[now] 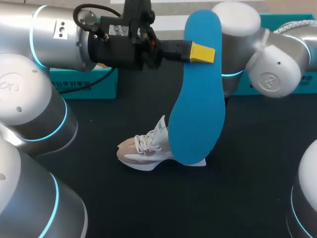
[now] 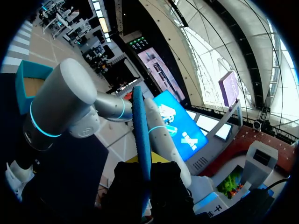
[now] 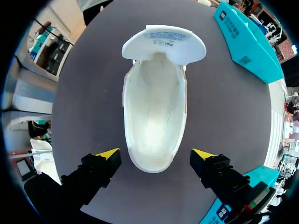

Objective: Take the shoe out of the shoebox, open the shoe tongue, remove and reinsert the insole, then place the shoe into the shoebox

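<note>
Count first: you have one shoe (image 1: 141, 154), one blue insole (image 1: 198, 99) and two teal shoebox parts, a left piece (image 1: 84, 82) and a right piece (image 1: 280, 84), both at the back of the black table (image 1: 247, 188). Which one is the lid cannot be told. Your left gripper (image 1: 199, 52) is clamped on the insole near its upper end and holds it upright in the air over the shoe. Only one yellow tip shows from the head view, as the other is behind the blue sheet. Your right gripper (image 3: 155, 156) hangs straight above the shoe with its jaws spread wide, one tip off each side of the heel, gripping nothing. The head view hides it behind the insole, along with the shoe's heel. The shoe stands on the table, outside both pieces, with its tongue (image 3: 163, 44) folded forward.
</note>
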